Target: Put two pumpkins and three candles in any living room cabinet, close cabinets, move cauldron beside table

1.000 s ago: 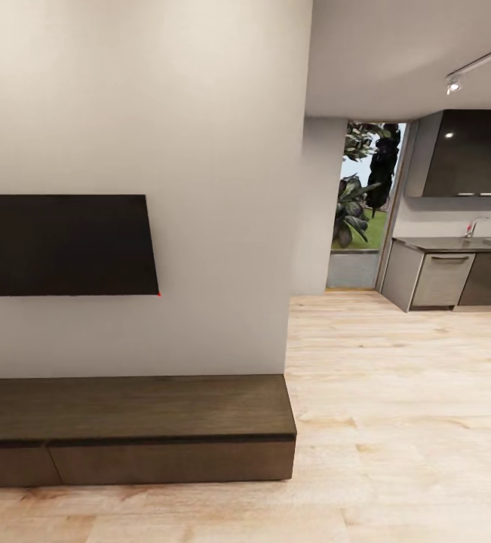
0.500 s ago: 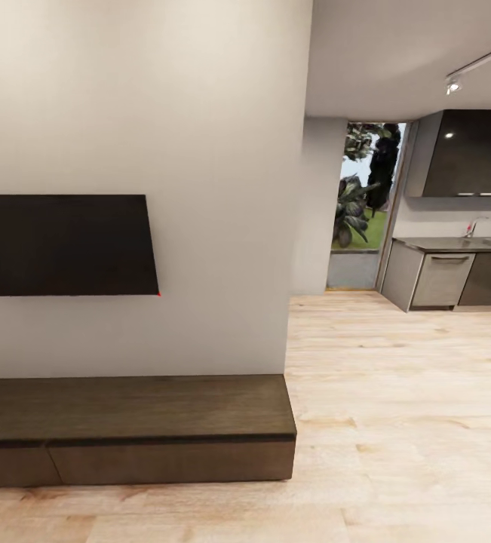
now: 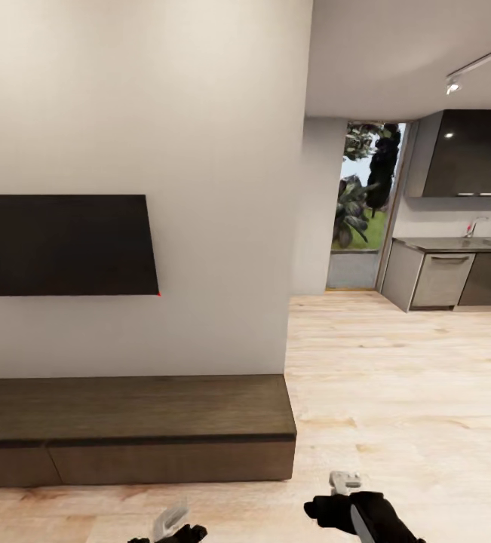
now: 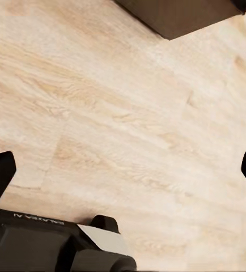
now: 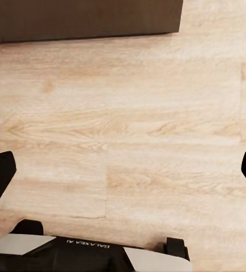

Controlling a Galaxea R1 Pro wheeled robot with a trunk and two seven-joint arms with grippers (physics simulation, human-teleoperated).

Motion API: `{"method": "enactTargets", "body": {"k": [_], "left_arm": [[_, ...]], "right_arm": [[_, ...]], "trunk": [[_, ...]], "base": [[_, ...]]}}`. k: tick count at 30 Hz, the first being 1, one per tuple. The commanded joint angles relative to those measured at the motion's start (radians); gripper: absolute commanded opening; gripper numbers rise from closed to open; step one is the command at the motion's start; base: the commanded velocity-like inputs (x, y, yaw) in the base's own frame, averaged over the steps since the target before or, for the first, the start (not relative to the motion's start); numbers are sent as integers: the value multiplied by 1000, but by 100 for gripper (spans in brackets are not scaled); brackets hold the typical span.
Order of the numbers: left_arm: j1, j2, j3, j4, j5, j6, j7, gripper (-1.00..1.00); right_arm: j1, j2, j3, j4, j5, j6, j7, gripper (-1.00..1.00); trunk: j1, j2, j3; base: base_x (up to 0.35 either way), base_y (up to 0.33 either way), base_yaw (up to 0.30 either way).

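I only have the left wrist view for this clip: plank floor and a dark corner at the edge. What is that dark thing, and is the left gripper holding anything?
Observer: That corner belongs to the cabinet, a long low dark brown unit against the wall; in the head view its fronts look closed. The left gripper is open over bare floor, holding nothing.
Operator: What is above the cabinet?
Observer: A dark wall TV hangs over it.
Operator: And the other arm?
Observer: The right gripper is open too, fingers spread above the floor in front of the cabinet.
Operator: Anything beyond the wall?
Observer: A kitchen counter with a tap stands at the far right of the head view.
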Motion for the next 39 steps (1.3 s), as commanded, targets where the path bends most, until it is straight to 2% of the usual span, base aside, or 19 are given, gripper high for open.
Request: {"method": "enactTargets", "body": {"k": [1,5,9,11,14,19,22,25,27,28,31,33,34,35,36,39], "left_arm": [[-5,1,-6,-1,9,2,-15,100],[-31,4,-3,-1,19,2,-80,100],[-42,5,-2,-1,37,0,-121,100],[-45,5,-1,-2,47,-5,-181,100],[-47,5,-1,-4,48,-25,-233,100],[-70,15,0,-5,51,-48,-278,100],[-100,22,3,-5,53,-53,-326,100],[-120,25,19,-5,59,-54,-358,100],[-128,27,40,-5,74,-52,-370,100],[-133,37,66,-5,107,-50,-383,100],[-135,59,75,-5,138,-42,-401,100],[-135,78,77,-4,170,-19,-429,100],[-135,84,78,-4,183,-6,-439,100],[-136,99,79,-4,233,56,-464,100],[-138,103,80,-4,252,83,-470,100],[-152,107,80,-4,274,117,-476,100]], "right_arm": [[1,-1,1,-36,-5,32,3,100],[1,-1,1,-192,-5,155,13,100],[0,-1,0,-309,-6,232,16,100],[0,-1,0,-424,-7,310,17,100],[0,0,0,-501,-16,359,20,100],[0,0,0,-524,-49,374,34,100],[0,0,0,-529,-65,377,37,100],[0,1,1,-531,-73,378,39,100],[0,2,3,-532,-76,379,39,100],[0,3,5,-532,-78,379,40,100],[0,2,4,-532,-79,379,40,100],[-1,2,4,-532,-82,378,40,100],[0,1,4,-533,-84,379,40,100],[-1,0,3,-533,-98,379,40,100],[-1,0,2,-533,-109,379,40,100],[-4,-1,2,-533,-138,379,39,100]], "trunk": [[0,-1,-1],[0,-1,-1],[0,-1,-1],[0,-1,-1],[0,-1,-1],[0,-1,-1],[0,-1,-1],[0,-1,-1],[0,-1,-1],[0,-1,-1],[0,-1,-1],[0,-1,-1],[0,-1,-1],[4,-8,-4],[8,-15,-7],[19,-36,-17]], "base": [[0,0,0],[0,0,0],[0,0,0],[0,0,0],[0,0,0],[0,0,0],[0,0,0],[0,0,0],[0,0,0],[0,0,0],[0,0,0],[0,0,0],[0,0,0],[0,0,0],[0,0,0],[0,0,0]]}}
